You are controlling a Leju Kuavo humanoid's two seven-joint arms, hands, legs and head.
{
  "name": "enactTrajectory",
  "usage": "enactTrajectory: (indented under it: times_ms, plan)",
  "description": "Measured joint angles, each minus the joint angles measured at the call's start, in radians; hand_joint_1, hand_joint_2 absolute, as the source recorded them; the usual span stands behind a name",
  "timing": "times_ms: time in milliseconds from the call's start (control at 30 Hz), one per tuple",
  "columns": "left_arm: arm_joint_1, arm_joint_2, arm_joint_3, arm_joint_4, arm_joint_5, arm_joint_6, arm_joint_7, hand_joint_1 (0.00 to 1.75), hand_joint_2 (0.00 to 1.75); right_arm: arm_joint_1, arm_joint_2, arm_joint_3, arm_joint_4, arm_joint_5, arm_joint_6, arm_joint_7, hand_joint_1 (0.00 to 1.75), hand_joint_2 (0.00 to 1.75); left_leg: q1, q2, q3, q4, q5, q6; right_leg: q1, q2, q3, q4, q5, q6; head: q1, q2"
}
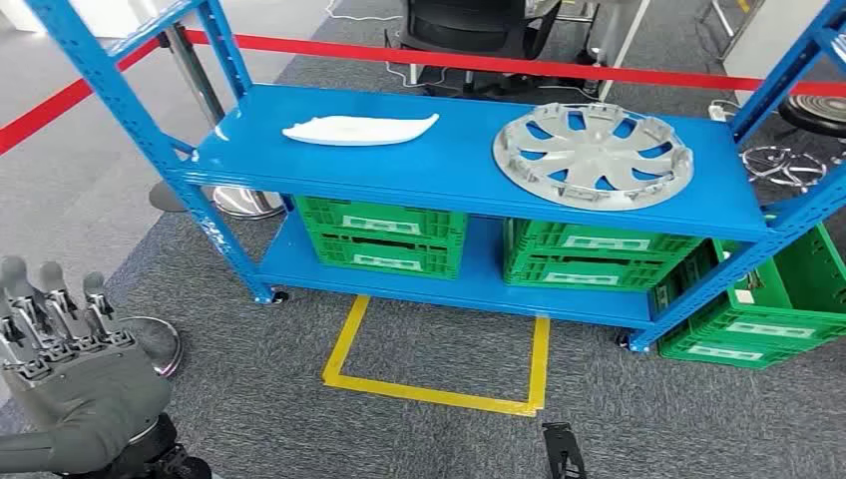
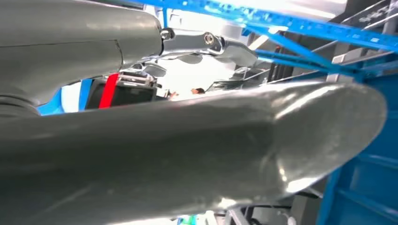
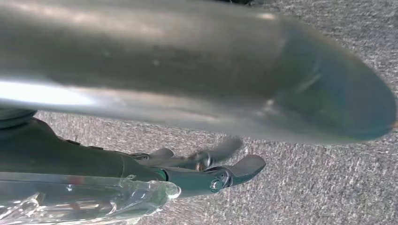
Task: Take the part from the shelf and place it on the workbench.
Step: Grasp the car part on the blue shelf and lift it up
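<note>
A white curved part lies on the left half of the blue shelf's top board. On the right half sits a silver hubcap. My left hand is raised at the lower left, well short of the shelf, fingers pointing up and apart, holding nothing. The left wrist view has its grey thumb close up, with the fingers stretched toward the blue frame. In the right wrist view my right hand hangs over grey carpet with its fingers extended and a clear, transparent part beside them.
Green crates fill the lower shelf, and more green crates stand on the floor at the right. A yellow tape square marks the carpet before the shelf. Red barrier tape, a stanchion base and an office chair stand behind.
</note>
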Motion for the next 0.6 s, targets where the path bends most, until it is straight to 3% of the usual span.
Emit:
enactTrajectory:
  times_ms: [100,167,233,267,300,333,400,433,500,600]
  plan:
    - [-0.002,0.000,-0.002,0.000,0.001,0.001,0.000,0.00,0.00,0.001,0.000,0.000,0.000,0.006,-0.001,-0.005,0.00,0.00,0.002,0.000,-0.007,0.016,-0.015,-0.011,-0.003,0.000,0.000,-0.004,0.005,-0.013,-0.002,0.000]
    - [-0.003,0.002,-0.002,0.001,0.003,0.007,0.000,0.00,0.00,0.001,0.001,0.001,0.000,0.018,-0.008,-0.032,0.00,0.00,0.003,-0.001,-0.046,0.101,-0.068,-0.021,-0.007,-0.001,0.000,-0.007,0.008,-0.023,-0.007,0.000]
    - [0.001,0.004,-0.002,0.001,0.004,0.015,0.000,0.00,0.00,0.002,0.001,0.002,0.000,0.028,-0.029,-0.075,0.00,0.00,0.003,-0.001,-0.110,0.235,-0.130,-0.026,-0.007,-0.001,-0.002,-0.007,0.008,-0.027,-0.011,0.000]
    - [0.003,0.006,-0.001,0.001,0.004,0.017,0.000,0.00,0.00,0.002,0.001,0.002,0.000,0.032,-0.038,-0.091,0.00,0.00,0.003,-0.001,-0.131,0.278,-0.140,-0.027,-0.007,-0.001,-0.003,-0.007,0.008,-0.027,-0.011,0.000]
    - [0.006,0.007,-0.001,0.001,0.004,0.019,0.000,0.00,0.00,0.002,0.002,0.002,0.000,0.036,-0.045,-0.102,0.00,0.00,0.003,-0.001,-0.135,0.284,-0.131,-0.026,-0.007,-0.001,-0.003,-0.007,0.008,-0.027,-0.011,0.000]
    - [0.007,0.008,-0.001,0.001,0.005,0.019,0.000,0.00,0.00,0.002,0.003,0.002,0.000,0.039,-0.049,-0.107,0.00,0.00,0.004,-0.001,-0.118,0.251,-0.103,-0.025,-0.007,0.000,-0.003,-0.007,0.008,-0.027,-0.011,0.000]
    - [0.008,0.008,-0.002,0.001,0.005,0.020,0.000,0.00,0.00,0.002,0.007,0.002,0.000,0.043,-0.053,-0.113,0.00,0.00,0.003,-0.001,-0.048,0.115,-0.037,-0.020,-0.005,0.001,-0.001,-0.006,0.008,-0.023,-0.011,0.000]
    - [0.008,0.008,-0.002,0.001,0.005,0.021,0.000,0.00,0.00,0.002,0.008,0.002,0.000,0.043,-0.054,-0.113,0.00,0.00,0.004,-0.001,-0.018,0.056,-0.018,-0.017,-0.003,0.002,-0.002,-0.004,0.007,-0.019,-0.012,0.000]
    - [0.008,0.009,-0.003,0.001,0.006,0.021,0.003,0.00,0.00,0.002,0.009,0.002,0.000,0.042,-0.054,-0.110,0.00,0.00,0.002,-0.002,0.004,0.004,-0.011,-0.007,0.000,0.003,-0.005,-0.005,0.009,-0.007,-0.010,0.000]
    - [0.007,0.008,-0.006,0.005,0.004,0.020,0.027,0.00,0.00,0.002,0.010,0.002,0.000,0.041,-0.051,-0.077,0.00,0.00,0.004,-0.003,0.004,-0.003,-0.006,0.012,-0.003,0.001,-0.010,0.000,0.003,0.010,-0.007,0.000]
